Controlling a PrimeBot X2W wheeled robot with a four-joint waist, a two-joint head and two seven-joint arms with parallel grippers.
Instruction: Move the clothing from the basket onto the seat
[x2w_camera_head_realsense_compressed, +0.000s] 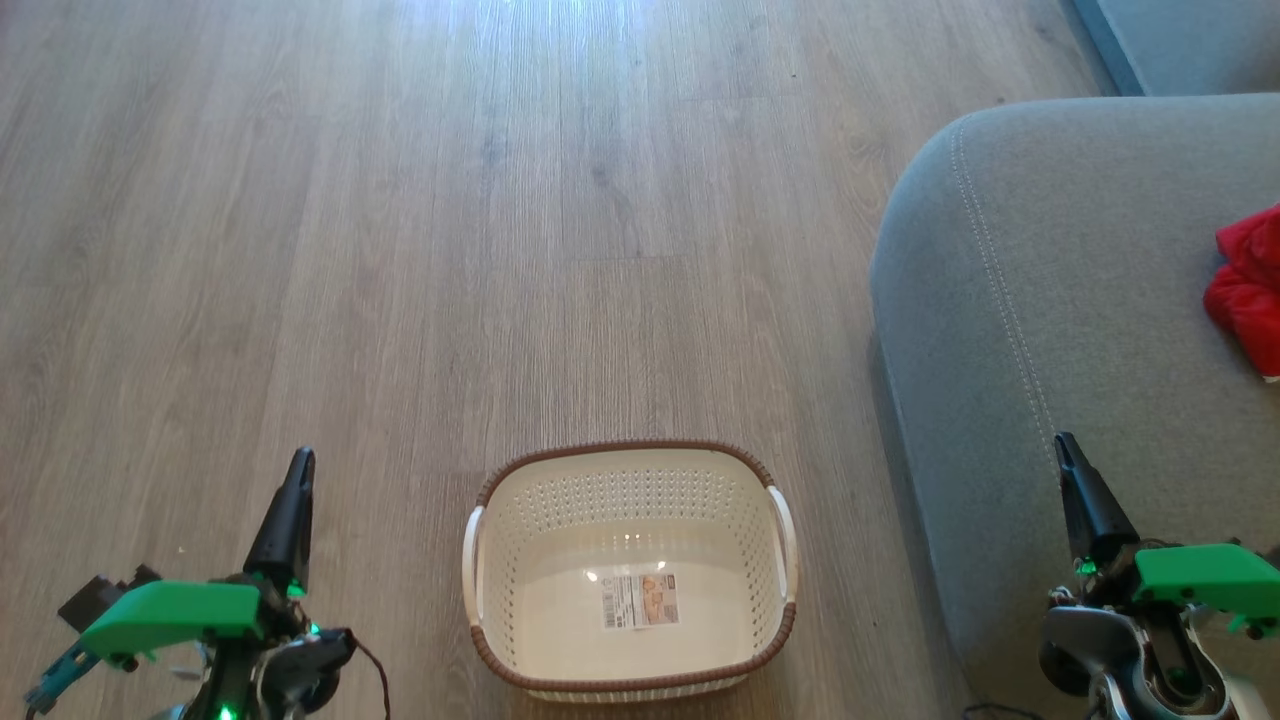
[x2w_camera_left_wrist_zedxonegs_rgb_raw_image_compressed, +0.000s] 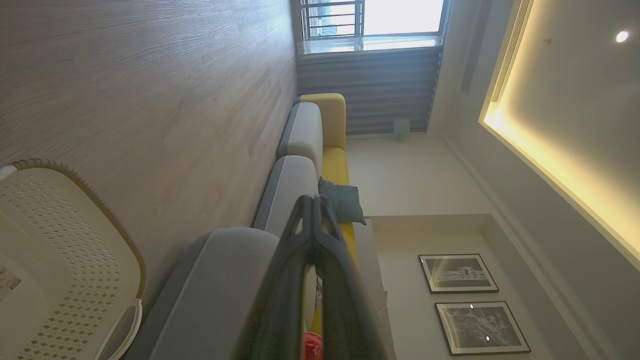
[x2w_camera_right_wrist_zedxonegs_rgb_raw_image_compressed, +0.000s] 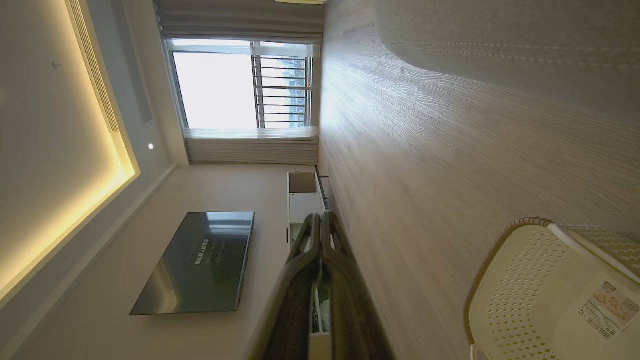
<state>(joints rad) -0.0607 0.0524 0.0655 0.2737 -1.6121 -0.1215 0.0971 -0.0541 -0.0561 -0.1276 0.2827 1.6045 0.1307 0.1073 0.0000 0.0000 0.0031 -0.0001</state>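
Observation:
The cream basket (x2w_camera_head_realsense_compressed: 770, 620) with a brown rim stands on the wooden floor at bottom centre, holding just a paper label (x2w_camera_head_realsense_compressed: 640, 600). Red clothing (x2w_camera_head_realsense_compressed: 1250, 290) lies on the grey seat (x2w_camera_head_realsense_compressed: 1050, 280) at the right edge. My left gripper (x2w_camera_head_realsense_compressed: 299, 462) is shut and points up at the lower left, apart from the basket. My right gripper (x2w_camera_head_realsense_compressed: 1064, 445) is shut at the lower right, over the seat's front edge. In the left wrist view the shut gripper (x2w_camera_left_wrist_zedxonegs_rgb_raw_image_compressed: 312, 201) points along the sofa, with the basket (x2w_camera_left_wrist_zedxonegs_rgb_raw_image_compressed: 100, 210) at the left. The right wrist view has the shut gripper (x2w_camera_right_wrist_zedxonegs_rgb_raw_image_compressed: 320, 217) and the basket (x2w_camera_right_wrist_zedxonegs_rgb_raw_image_compressed: 500, 260).
Wide wooden floor (x2w_camera_head_realsense_compressed: 500, 250) stretches ahead of the basket and to the left. A second grey cushion (x2w_camera_head_realsense_compressed: 1180, 40) shows at the top right. The wrist views show a yellow sofa section (x2w_camera_left_wrist_zedxonegs_rgb_raw_image_compressed: 332, 125), a window (x2w_camera_right_wrist_zedxonegs_rgb_raw_image_compressed: 240, 85), a television (x2w_camera_right_wrist_zedxonegs_rgb_raw_image_compressed: 200, 260) and a white cabinet (x2w_camera_right_wrist_zedxonegs_rgb_raw_image_compressed: 302, 200).

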